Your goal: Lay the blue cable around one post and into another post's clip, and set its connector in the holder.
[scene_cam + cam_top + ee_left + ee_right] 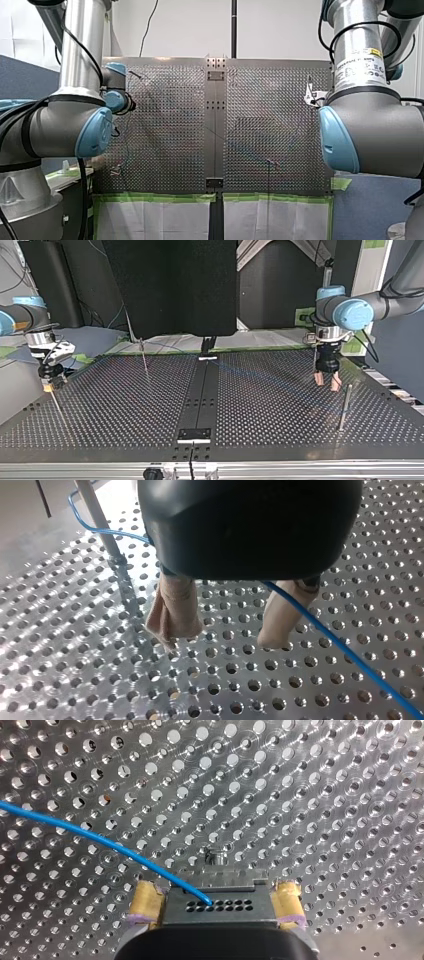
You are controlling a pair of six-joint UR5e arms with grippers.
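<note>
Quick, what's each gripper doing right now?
Left gripper: open, holding nothing.
Right gripper: shut on the connector.

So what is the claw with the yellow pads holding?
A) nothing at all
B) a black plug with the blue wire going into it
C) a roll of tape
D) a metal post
B: in the right wrist view the black plug sits clamped between the right gripper's yellow pads, and the blue wire runs into its face.
</note>
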